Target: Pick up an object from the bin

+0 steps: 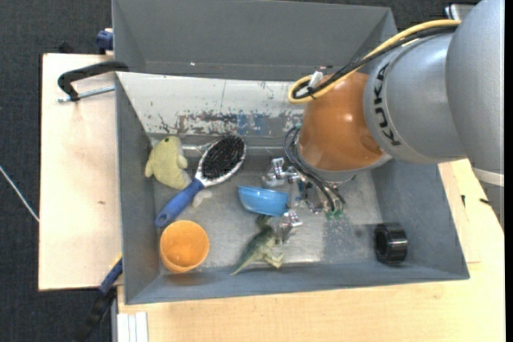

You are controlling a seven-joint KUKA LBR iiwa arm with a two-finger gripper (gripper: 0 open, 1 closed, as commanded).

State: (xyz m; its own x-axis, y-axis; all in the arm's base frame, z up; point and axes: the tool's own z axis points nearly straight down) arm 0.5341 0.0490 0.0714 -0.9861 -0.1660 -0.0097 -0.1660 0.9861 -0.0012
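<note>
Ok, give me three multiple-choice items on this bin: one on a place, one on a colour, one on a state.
1. Where in the bin does the black cap lie?
A. lower right
B. upper left
C. middle

2. What colour is the handle of the brush?
A. red
B. blue
C. green

3. How does the orange cup stand?
A. upside down
B. on its side
C. mouth up

Answers:
1 A: the cap sits alone by the lower right corner.
2 B: the handle below the black bristles is blue.
3 C: its round opening faces up towards the camera.
</note>
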